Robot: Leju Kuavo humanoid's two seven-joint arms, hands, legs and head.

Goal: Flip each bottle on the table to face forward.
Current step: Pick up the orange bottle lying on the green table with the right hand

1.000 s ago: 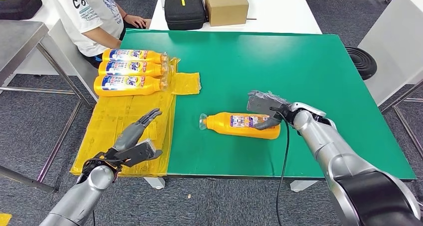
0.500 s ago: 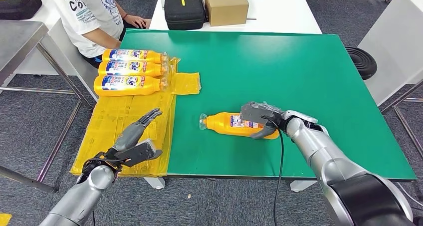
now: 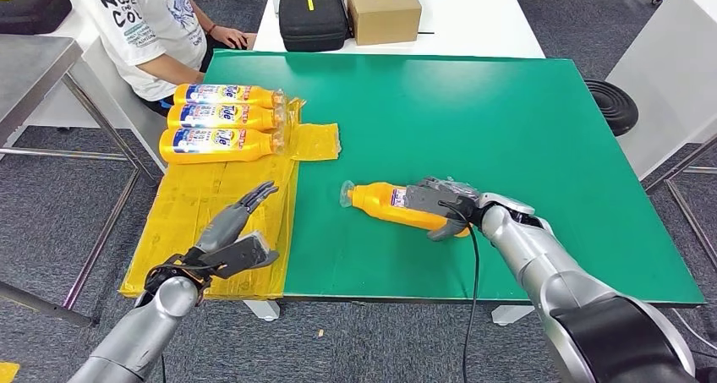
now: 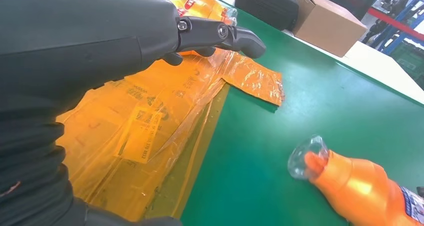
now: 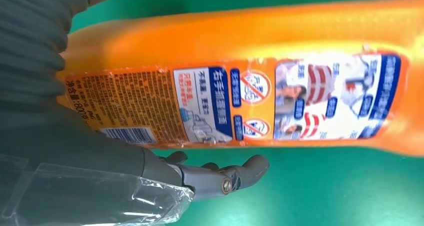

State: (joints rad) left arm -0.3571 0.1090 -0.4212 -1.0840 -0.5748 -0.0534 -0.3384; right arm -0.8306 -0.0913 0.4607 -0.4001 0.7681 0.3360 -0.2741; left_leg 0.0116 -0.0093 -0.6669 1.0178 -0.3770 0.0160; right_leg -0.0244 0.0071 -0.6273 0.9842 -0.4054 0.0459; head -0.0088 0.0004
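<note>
Near the desk's front edge, the right hand lies over an orange bottle lying on its side, seemingly grasping it. The left hand hovers spread and empty above yellow plastic sheeting. Three bottles lie at the far left corner.

**Gloss on matt green**

A smooth, glossy orange plastic bottle with a printed paper label lies on the matt green table cover — beside crinkled, shiny yellow plastic film. The right hand is matt grey, its arm brushed silver metal.
</note>
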